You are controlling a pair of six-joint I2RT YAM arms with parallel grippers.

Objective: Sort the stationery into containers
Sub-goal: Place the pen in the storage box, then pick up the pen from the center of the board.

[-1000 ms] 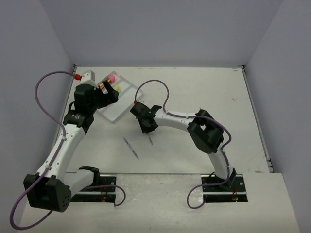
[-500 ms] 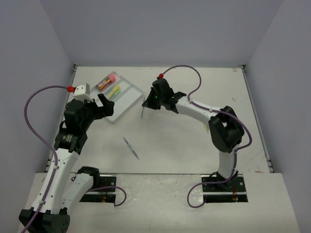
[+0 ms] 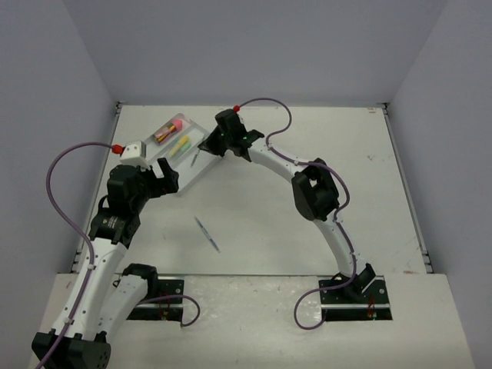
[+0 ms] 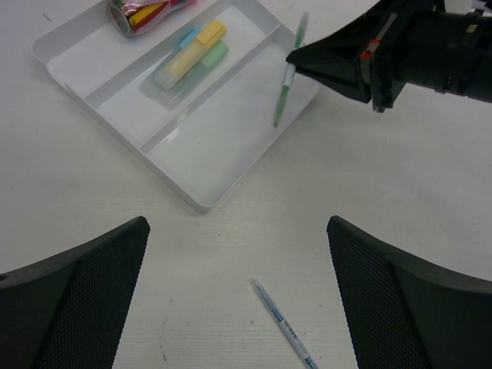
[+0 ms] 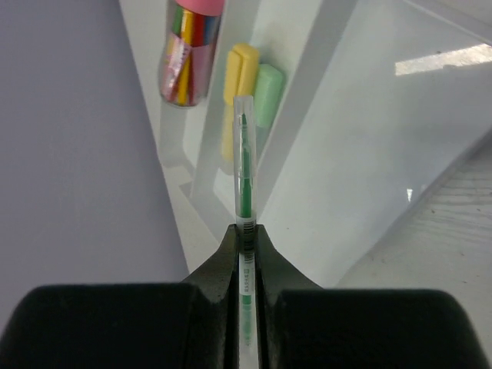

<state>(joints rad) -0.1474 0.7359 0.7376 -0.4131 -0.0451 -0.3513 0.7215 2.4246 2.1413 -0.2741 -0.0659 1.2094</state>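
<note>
The white three-compartment tray lies at the back left, also in the top view. A pink-capped tube lies in its far compartment. Yellow and pale green highlighters lie in the middle one. My right gripper is shut on a thin green pen, holding it over the tray's near compartment and rim; the pen also shows in the left wrist view. My left gripper is open and empty above the table, just in front of the tray. A thin blue pen lies on the table below it.
The blue pen also shows in the top view, alone on the white table between the arms. Grey walls close off the back and sides. A purple cable loops at the left.
</note>
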